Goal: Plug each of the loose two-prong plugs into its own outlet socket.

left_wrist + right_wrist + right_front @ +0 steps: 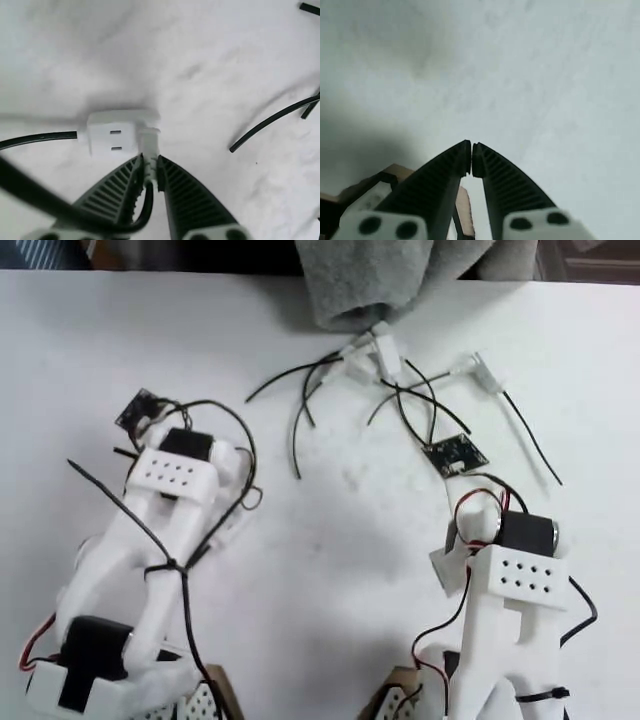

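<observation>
1. Tabletop [330,540]: white and flat, carrying both arms and the cords.
2. Left end effector [150,162]: dark ribbed fingers clamped on a small white plug [148,140], whose black cord [142,210] loops back between the fingers.
3. Outlet block [112,140]: white, lying on the tabletop with two slots facing up and uncovered. The held plug sits just beside one end of the block, not in the slots. Its own black lead [35,138] runs off from the other end.
4. Loose black cable ends [272,121]: lying on the tabletop well apart from the block.
5. Right end effector [471,159]: fingertips pressed together with nothing between them, over bare tabletop.
6. White plug pieces [370,355]: lying at the far side of the tabletop, trailing black cords.
7. Single white plug piece [487,375]: near the others, with its own black cord.
8. Grey cloth [380,280]: draped over the far edge, just behind the plug pieces.
</observation>
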`<state>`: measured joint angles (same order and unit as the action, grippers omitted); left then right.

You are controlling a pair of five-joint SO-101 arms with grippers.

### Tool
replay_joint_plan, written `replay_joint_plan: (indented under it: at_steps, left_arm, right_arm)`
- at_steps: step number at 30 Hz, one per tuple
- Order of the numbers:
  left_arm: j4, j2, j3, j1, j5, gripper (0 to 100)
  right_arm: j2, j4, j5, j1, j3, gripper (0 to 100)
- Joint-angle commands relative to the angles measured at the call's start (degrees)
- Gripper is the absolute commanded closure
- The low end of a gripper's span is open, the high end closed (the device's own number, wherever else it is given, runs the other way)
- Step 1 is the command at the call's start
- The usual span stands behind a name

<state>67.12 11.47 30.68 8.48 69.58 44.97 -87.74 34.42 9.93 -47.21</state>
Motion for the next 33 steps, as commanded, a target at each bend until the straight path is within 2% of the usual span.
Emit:
replay_joint_plan:
  at_steps: [1, 5, 14, 21, 30, 33]
  left_arm:
    - [-0.18, 0.13, 0.53, 0.04, 0.09, 98]
    - [-0.18, 0.13, 2.11, -1.80, -0.88, 98]
    - [-0.18, 0.13, 7.82, -9.10, -13.89, 97]
    - [0.09, 0.31, 8.44, -9.19, -25.67, 97]
    - [0.53, 0.57, 6.68, -9.10, -26.37, 97]
    - [4.13, 0.57, 3.96, -8.57, -26.37, 95]
  right_arm:
    - [1.01, 0.57, -0.09, 0.48, 0.26, 97.9]
    - [1.01, 0.57, -0.09, 0.48, 0.26, 97.9]
    - [1.01, 0.57, -0.09, 0.48, 0.18, 97.9]
    - [1.01, 0.57, -0.09, 0.66, 0.18, 97.9]
    - [1.01, 1.36, 0.00, 4.26, 0.18, 97.9]
    - [1.01, 1.36, 0.00, 4.26, 0.18, 97.9]
